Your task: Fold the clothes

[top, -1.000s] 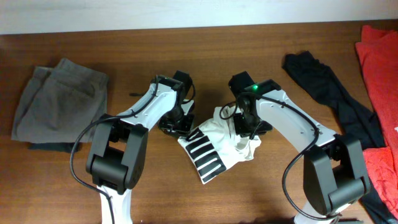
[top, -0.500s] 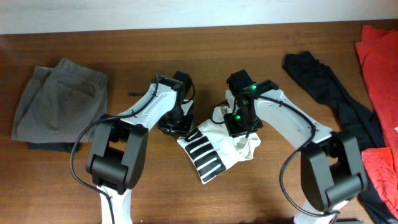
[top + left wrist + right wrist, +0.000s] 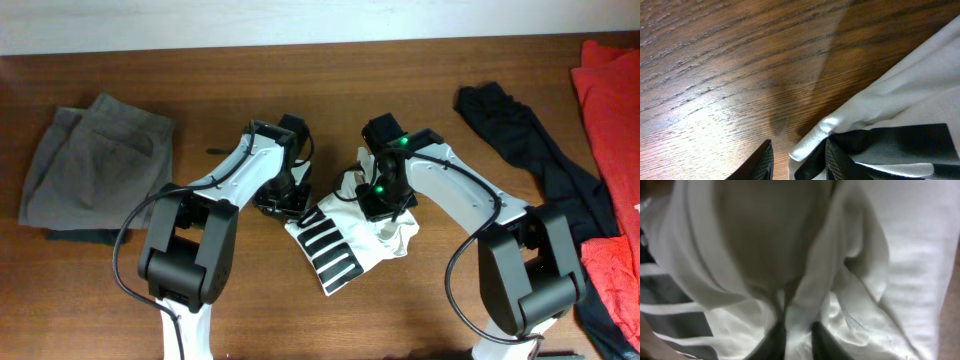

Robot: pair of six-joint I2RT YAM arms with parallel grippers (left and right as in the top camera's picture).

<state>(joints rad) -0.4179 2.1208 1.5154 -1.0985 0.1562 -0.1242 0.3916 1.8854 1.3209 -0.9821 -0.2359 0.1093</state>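
Near the middle of the table (image 3: pixel 120 290) lies the white garment (image 3: pixel 392 238), crumpled, with a black-and-white striped part toward the front edge. My right gripper (image 3: pixel 797 341) is down on its upper part, the two fingers drawn close with a ridge of white cloth pinched between them. My left gripper (image 3: pixel 797 162) sits at the garment's left edge, low over the wood. The hem lies between its fingers (image 3: pixel 764 161), which stand apart, but the wrist view shows only the tips, so I cannot tell whether they are gripping it. Grey trousers (image 3: pixel 95 165) lie folded at the far left. A black garment (image 3: pixel 520 140) sprawls to the right, just beside a red cloth (image 3: pixel 610 100) at the right edge.
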